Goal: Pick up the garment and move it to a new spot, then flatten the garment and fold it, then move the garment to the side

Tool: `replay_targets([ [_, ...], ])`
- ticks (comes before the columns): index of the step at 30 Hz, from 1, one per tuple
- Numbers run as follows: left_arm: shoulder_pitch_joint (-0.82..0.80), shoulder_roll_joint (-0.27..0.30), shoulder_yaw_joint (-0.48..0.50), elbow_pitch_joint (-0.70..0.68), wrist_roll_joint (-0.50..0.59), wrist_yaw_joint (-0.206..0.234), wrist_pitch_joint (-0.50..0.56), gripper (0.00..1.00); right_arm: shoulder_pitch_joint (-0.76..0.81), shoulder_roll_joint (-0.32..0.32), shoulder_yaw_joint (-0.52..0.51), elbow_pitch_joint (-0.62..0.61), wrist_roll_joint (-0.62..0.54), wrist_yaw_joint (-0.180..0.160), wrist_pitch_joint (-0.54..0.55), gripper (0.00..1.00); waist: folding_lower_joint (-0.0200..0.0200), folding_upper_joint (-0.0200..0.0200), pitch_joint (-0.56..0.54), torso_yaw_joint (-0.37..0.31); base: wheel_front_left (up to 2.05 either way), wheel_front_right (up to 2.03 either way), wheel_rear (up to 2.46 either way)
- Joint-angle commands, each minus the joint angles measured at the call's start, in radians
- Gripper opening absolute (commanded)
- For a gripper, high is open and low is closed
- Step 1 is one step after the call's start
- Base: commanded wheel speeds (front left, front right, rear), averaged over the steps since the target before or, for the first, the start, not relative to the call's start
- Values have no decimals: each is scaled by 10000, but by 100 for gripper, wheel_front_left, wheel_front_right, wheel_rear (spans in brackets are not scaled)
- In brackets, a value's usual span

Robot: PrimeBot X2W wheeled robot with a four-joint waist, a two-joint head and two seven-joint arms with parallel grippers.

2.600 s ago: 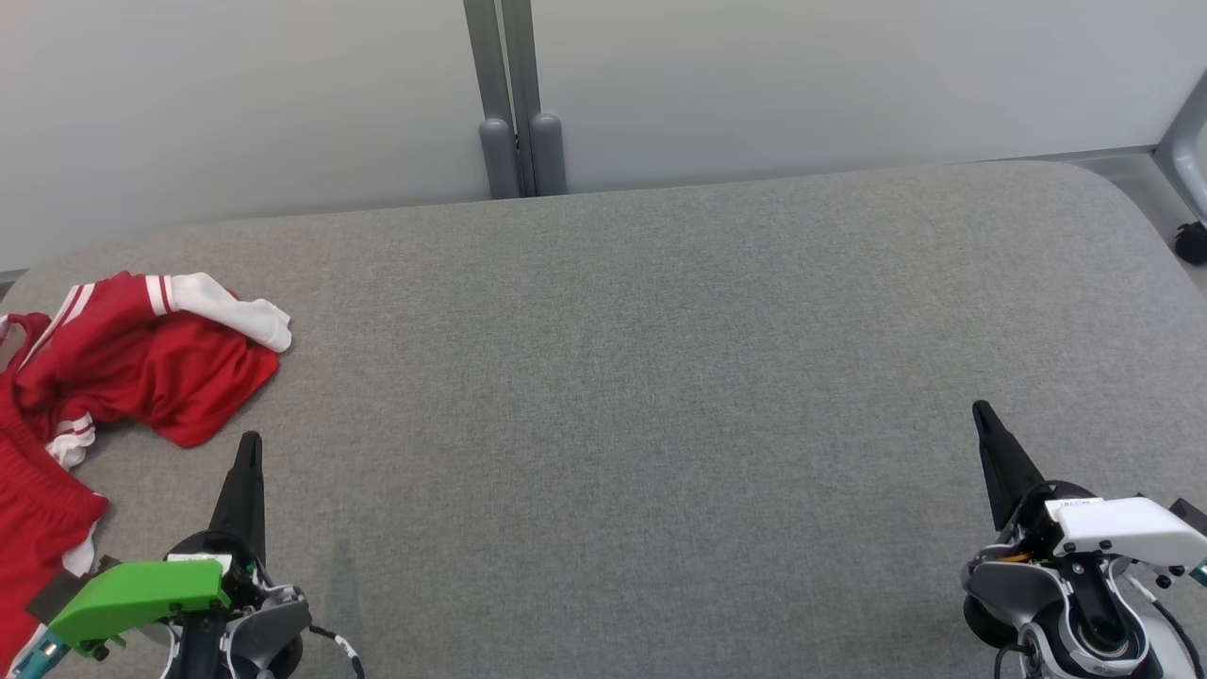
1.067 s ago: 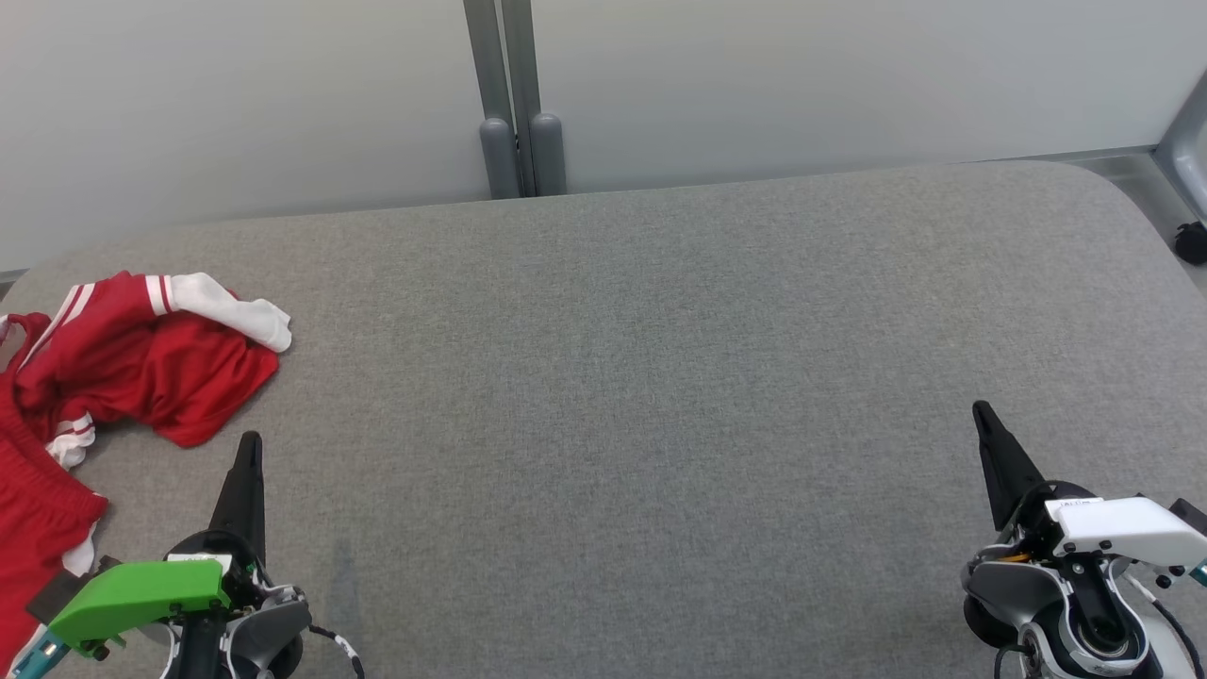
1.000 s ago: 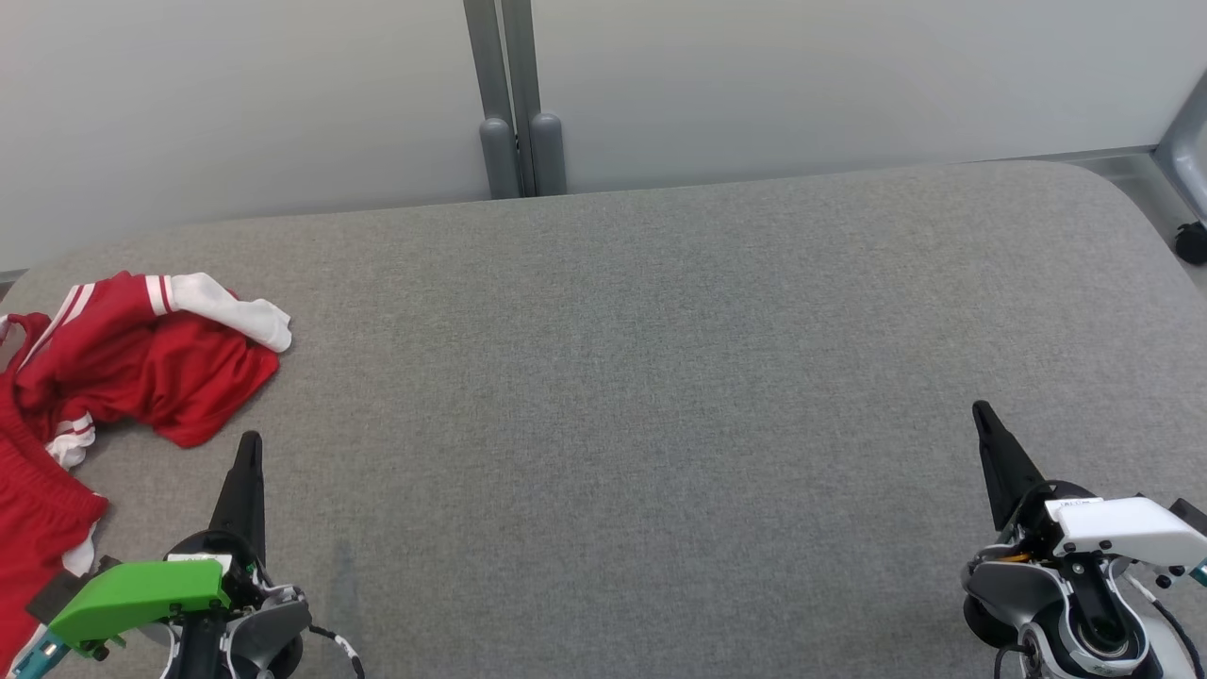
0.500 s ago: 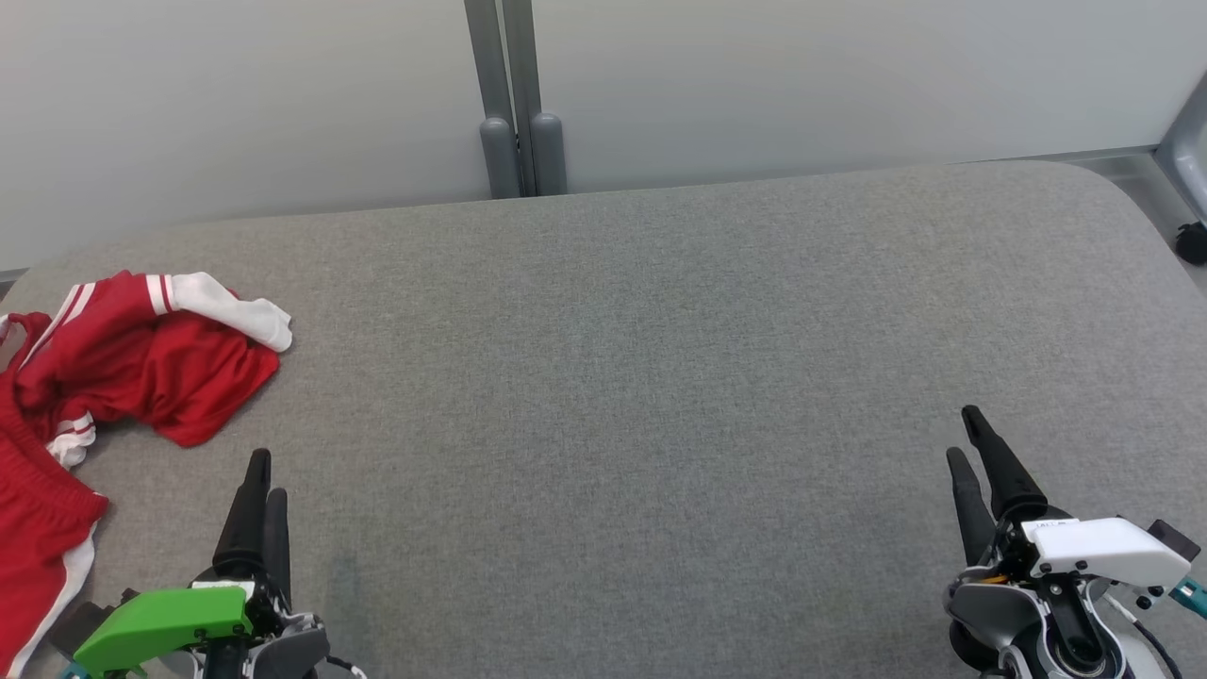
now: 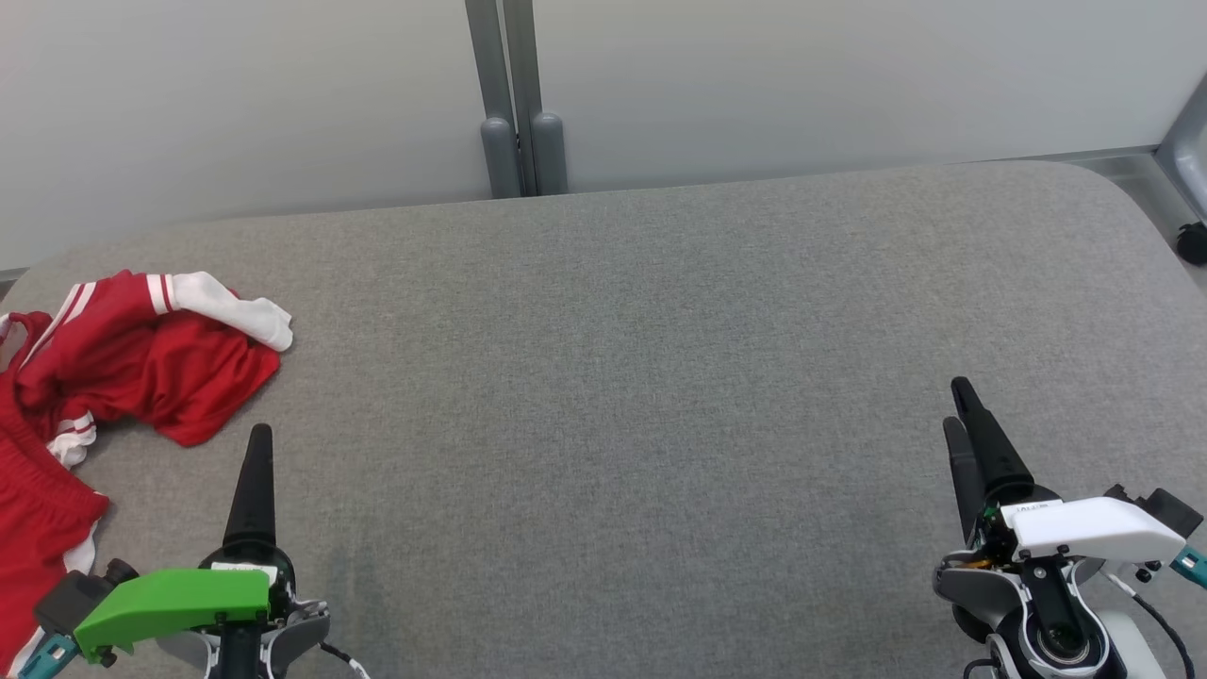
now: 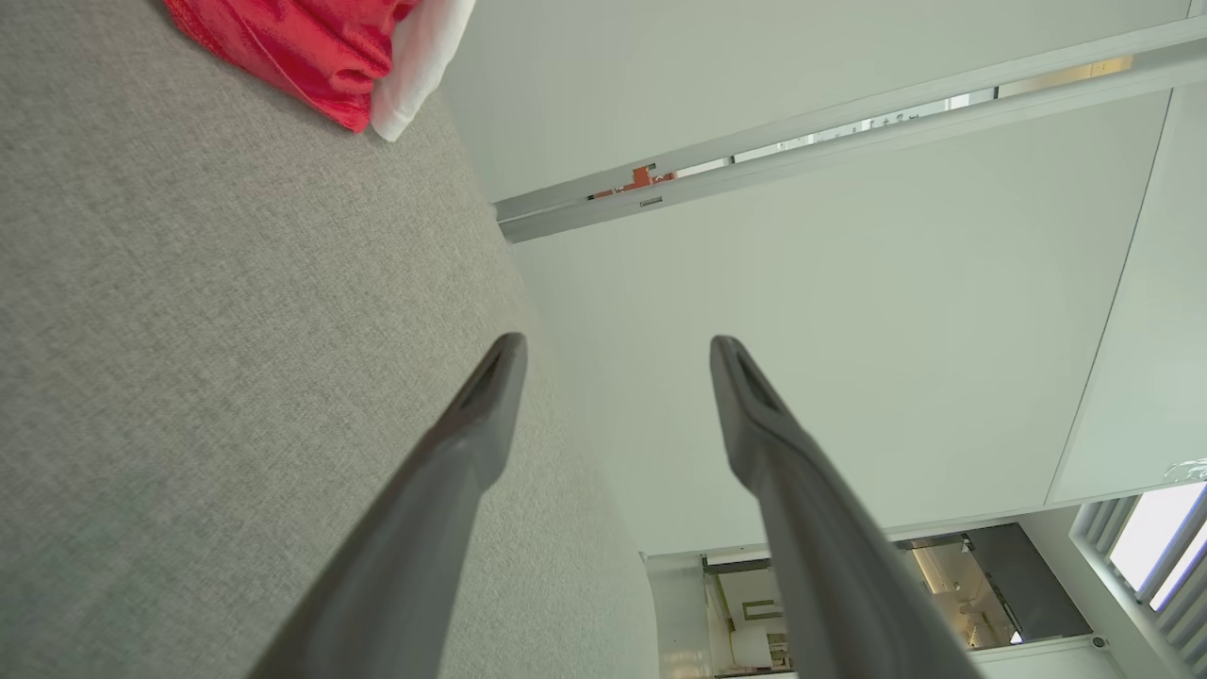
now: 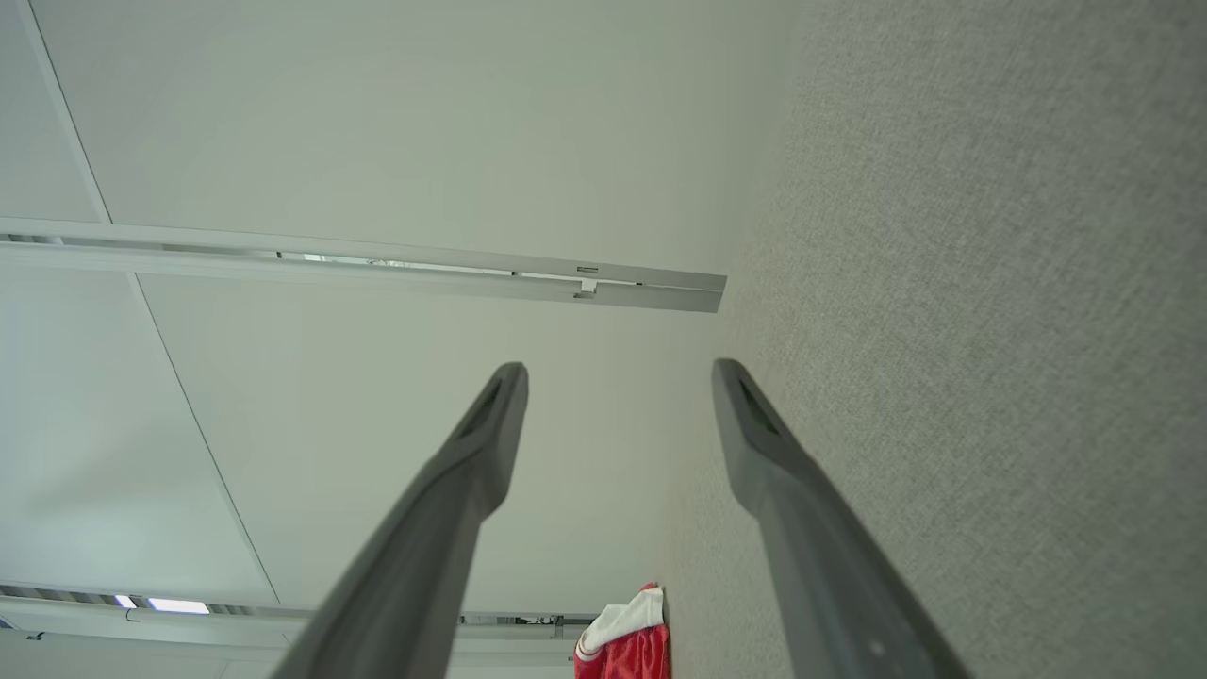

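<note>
The garment (image 5: 132, 368) is a red jersey with a white sleeve and striped trim. It lies crumpled at the table's left edge and runs out of the head view on the left. My left gripper (image 5: 258, 443) hovers just right of and nearer than its closest fold, apart from it. In the left wrist view, my left gripper (image 6: 615, 344) stands open and empty, with the garment (image 6: 311, 47) at the top left. My right gripper (image 5: 955, 405) is far off at the lower right. The right wrist view shows my right gripper (image 7: 619, 368) open and empty too, the garment (image 7: 627, 646) small in the distance.
A grey fabric-covered table (image 5: 641, 377) spreads across the head view, with rounded far corners. Pale wall panels and a grey post (image 5: 514, 141) stand behind its far edge. A black caster (image 5: 1192, 241) sits beyond the right corner.
Both grippers have gone from shut to open. The right gripper has shifted slightly forward and left; the left wrist has moved a little right. The garment has not moved.
</note>
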Motion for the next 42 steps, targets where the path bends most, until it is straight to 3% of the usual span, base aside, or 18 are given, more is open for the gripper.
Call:
replay_targets([
  [1,-278,103,-43,-234,438,-26,-114,100,-287,-63,13,-278,-338,4,-110,100,0,0,-1,5,0,0,0],
  [11,-197,54,-25,-284,2847,55,-503,100,-300,-220,184,-438,-2962,4,-500,100,0,0,-17,45,0,0,0],
  [21,-204,40,-25,-301,4995,188,-841,100,-419,-157,245,189,-4755,5,-842,100,0,0,-24,77,0,0,0],
  [26,-213,39,-39,-306,5735,200,-1002,100,-562,-142,303,383,-5472,5,-1004,100,0,0,-17,82,0,0,0],
  [42,-218,48,-211,-440,7620,346,-1456,100,-692,-104,102,259,-9473,6,-1466,100,0,0,-15,99,0,0,0],
])
